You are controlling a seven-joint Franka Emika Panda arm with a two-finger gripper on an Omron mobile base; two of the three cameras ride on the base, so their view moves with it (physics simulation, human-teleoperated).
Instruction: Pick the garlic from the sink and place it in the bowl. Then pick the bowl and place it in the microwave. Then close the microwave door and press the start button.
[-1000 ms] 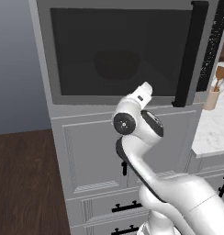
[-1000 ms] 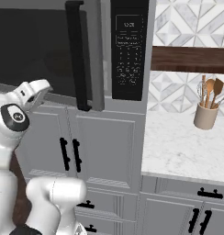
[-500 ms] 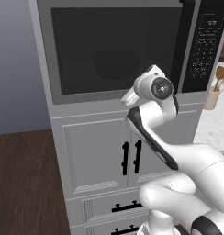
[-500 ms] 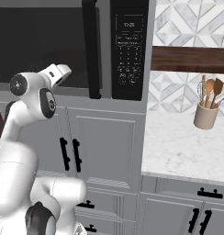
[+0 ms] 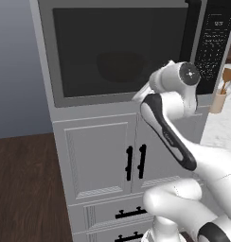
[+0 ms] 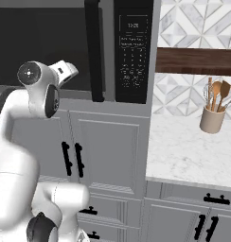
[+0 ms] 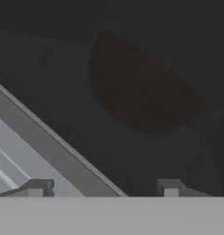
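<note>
The microwave (image 5: 65,101) has its door (image 5: 79,52) flush with the frame, and the long black bar handle (image 6: 93,52) runs beside the keypad panel (image 6: 132,52). Through the dark glass the bowl (image 5: 119,66) (image 7: 141,92) shows as a dim round shape inside. The garlic is hidden and the sink is out of view. My gripper (image 7: 103,188) is open and close to the glass near the door's lower edge, with nothing between its fingertips (image 7: 38,186). The hand (image 6: 65,73) points at the door from just left of the handle.
Grey cabinet doors with black handles (image 5: 136,163) stand below the microwave. A marble counter (image 6: 183,151) to the right carries a beige holder of wooden utensils (image 6: 212,118). Dark wood floor (image 5: 22,189) lies to the left.
The door has swung from slightly ajar to fully closed. My hand has moved up and to the right along the door front, and the wrist has turned.
</note>
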